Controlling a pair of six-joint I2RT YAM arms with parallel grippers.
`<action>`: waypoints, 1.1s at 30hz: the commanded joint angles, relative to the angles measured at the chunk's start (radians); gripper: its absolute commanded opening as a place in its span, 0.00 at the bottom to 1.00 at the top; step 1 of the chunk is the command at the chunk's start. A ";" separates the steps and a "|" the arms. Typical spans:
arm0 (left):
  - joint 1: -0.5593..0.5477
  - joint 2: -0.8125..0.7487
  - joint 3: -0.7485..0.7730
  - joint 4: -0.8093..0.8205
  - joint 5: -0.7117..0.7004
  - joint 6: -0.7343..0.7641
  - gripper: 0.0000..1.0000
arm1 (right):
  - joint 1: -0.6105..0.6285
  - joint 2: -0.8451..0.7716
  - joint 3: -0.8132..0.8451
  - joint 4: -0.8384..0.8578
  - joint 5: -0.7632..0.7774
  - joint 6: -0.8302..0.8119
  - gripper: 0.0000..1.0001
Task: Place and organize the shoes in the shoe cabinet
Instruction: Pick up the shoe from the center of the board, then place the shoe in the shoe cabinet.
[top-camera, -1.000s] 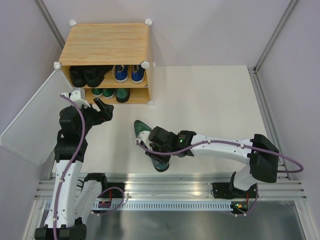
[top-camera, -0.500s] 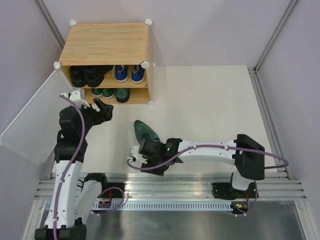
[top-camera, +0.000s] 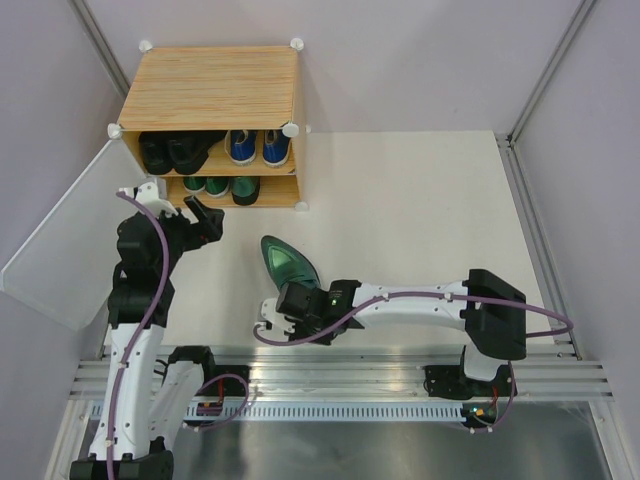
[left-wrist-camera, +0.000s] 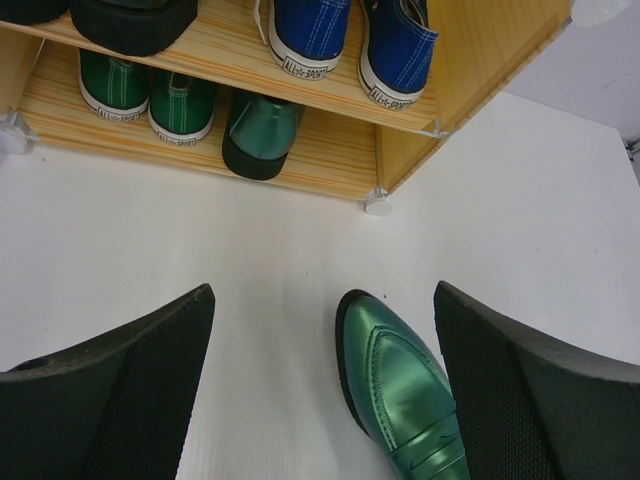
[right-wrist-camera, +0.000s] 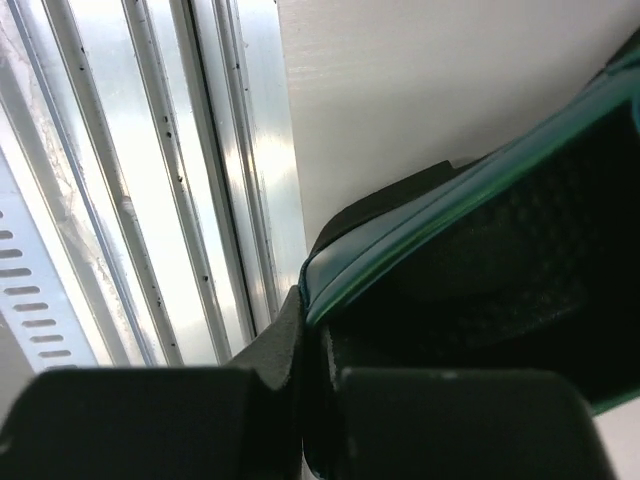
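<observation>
Right hand (top-camera: 297, 300) clenched on heel rim of glossy dark-green loafer (top-camera: 287, 262) — shoe out on white worktop (top-camera: 420, 200), toe toward light wood-grain shoe cabinet (top-camera: 210, 85), well apart from it. Left hand (top-camera: 205, 217) released, hovering before shelves. Loafer likely light, stiff-soled, upper slippery (pinch across heel collar looks surest). Count: shiny black ankle boots (top-camera: 175, 150) two, blue sneakers (top-camera: 258, 146) two, green sneakers (top-camera: 205, 185) two, loafers two — second loafer (left-wrist-camera: 258, 135) on lower shelf.

Left pincer (left-wrist-camera: 322, 300) gapes wide; right pincer (right-wrist-camera: 312, 340) seems clamped tight.
</observation>
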 joint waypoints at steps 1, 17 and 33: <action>0.001 -0.015 0.041 -0.013 -0.027 0.034 0.92 | -0.003 0.025 0.084 0.022 0.040 -0.024 0.01; -0.037 -0.061 0.062 -0.050 -0.185 0.034 0.92 | -0.124 0.135 0.285 0.119 -0.085 0.067 0.01; -0.082 -0.076 0.058 -0.048 -0.189 0.034 0.93 | -0.311 0.371 0.584 0.133 -0.187 0.159 0.01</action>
